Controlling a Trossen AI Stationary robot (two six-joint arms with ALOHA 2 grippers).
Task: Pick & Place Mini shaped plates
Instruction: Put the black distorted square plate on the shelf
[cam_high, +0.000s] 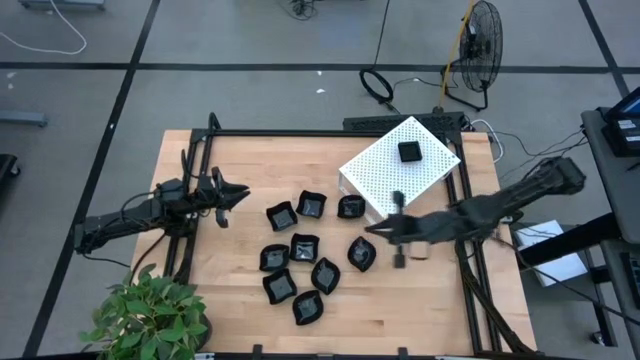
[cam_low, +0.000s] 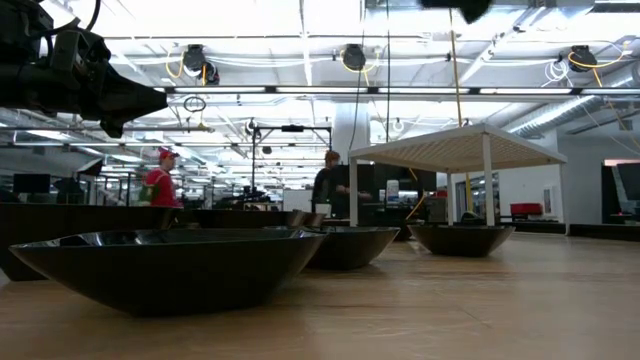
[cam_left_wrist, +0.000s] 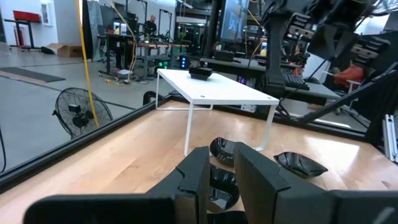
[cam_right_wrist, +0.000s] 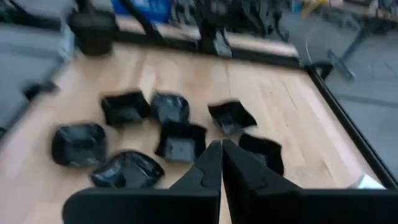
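Several small glossy black plates (cam_high: 304, 246) rest on their bases on the wooden table, clustered in its middle; they also show in the right wrist view (cam_right_wrist: 180, 140) and up close in the low view (cam_low: 170, 265). One more plate (cam_high: 410, 152) sits on top of the white perforated box (cam_high: 400, 170). My right gripper (cam_high: 374, 230) hovers shut (cam_right_wrist: 221, 158) beside the cluster's right side, next to a plate (cam_high: 361, 253), holding nothing. My left gripper (cam_high: 240, 194) waits slightly open above the table's left part, pointing toward the plates.
The white box (cam_left_wrist: 211, 93) stands on legs at the table's far right. A potted plant (cam_high: 150, 315) sits at the near-left corner. Black frame rails (cam_high: 300, 133) border the table. Bare wood lies along the near edge. People stand in the room behind (cam_low: 158, 185).
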